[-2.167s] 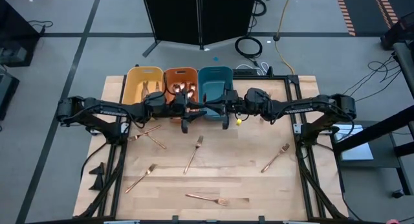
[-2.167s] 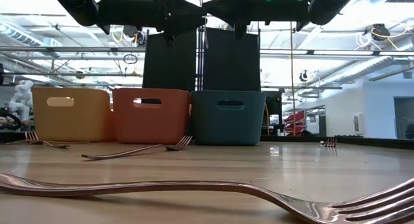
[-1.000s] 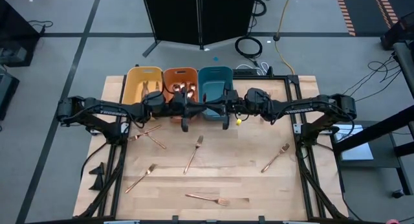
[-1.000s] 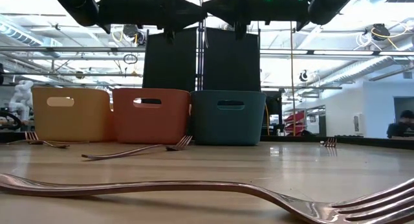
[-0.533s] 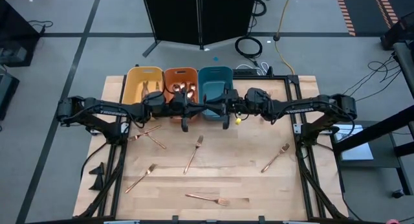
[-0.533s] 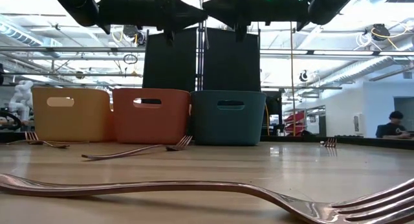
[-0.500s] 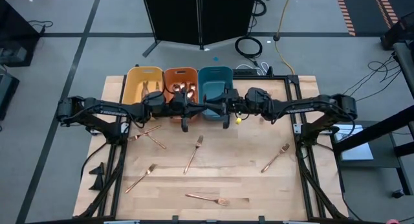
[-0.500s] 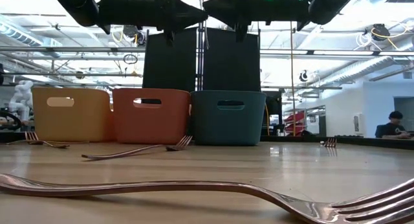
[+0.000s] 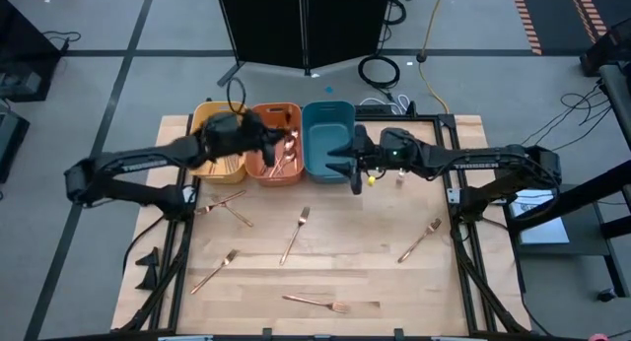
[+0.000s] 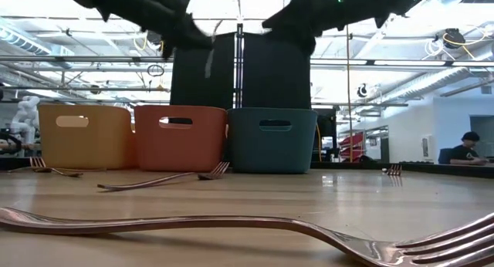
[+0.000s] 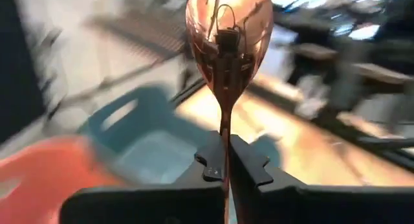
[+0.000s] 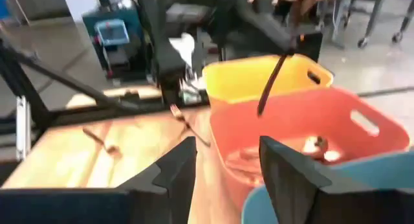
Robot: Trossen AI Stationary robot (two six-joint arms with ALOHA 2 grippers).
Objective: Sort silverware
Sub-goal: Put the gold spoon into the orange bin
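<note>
My left gripper hovers over the orange bin, shut on a copper spoon whose bowl stands out beyond the fingertips. My right gripper is open with nothing in it, at the near side of the teal bin. In the right wrist view my right gripper looks at the orange bin and the spoon above it. Several copper forks lie flat on the table, such as two near its middle and right. The orange bin holds more silverware. My left gripper pinches the spoon's thin handle between its two fingers, which lie along the handle. The bowl points away past the fingertips. The spoon is lifted clear and slants down over the orange bin.
A yellow bin stands left of the orange one, all three in a row at the table's far edge. Other forks lie at the left, near left and near edge. A person sits far off in the room.
The two grippers, which met close together at the near side of the bins, have parted. My left gripper has swung toward the far left, carrying the spoon over the orange bin. My right gripper has drawn back a little toward the table's right.
</note>
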